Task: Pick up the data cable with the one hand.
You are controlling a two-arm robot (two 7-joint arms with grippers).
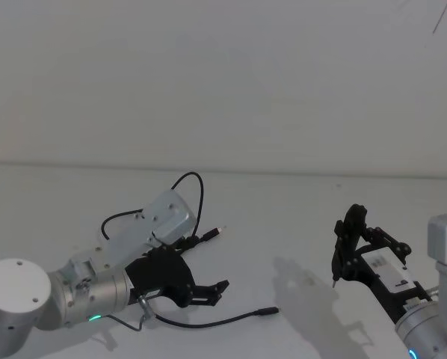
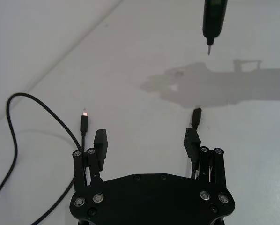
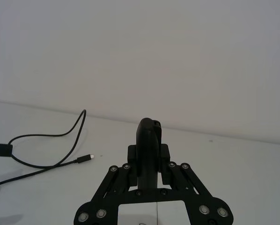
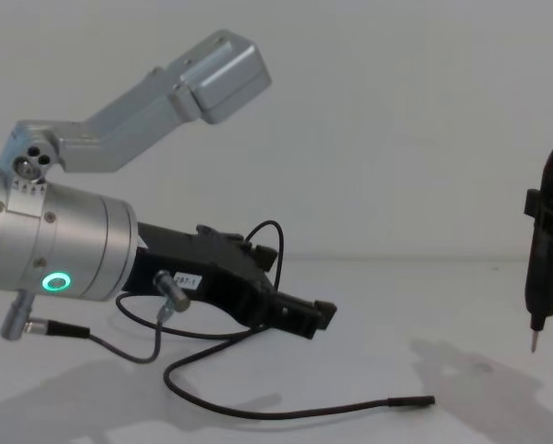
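— State of the left gripper [image 1: 214, 293]?
— Low over the white surface [image 1: 298, 224], jaws spread, nothing between them. The right gripper [image 3: 148, 159] is parked well apart, jaws pinching a pointed pen-like tool [image 3: 148, 133].
— And the data cable [image 1: 231, 320]?
— Thin, black, limp. It lies partly raised, looping beneath and behind the left gripper, with a slim plug just ahead of each fingertip.
— Hazards?
— In my judgement, closing now takes bare surface. A cord that thin may slide out under the pads, and the slack could snag.
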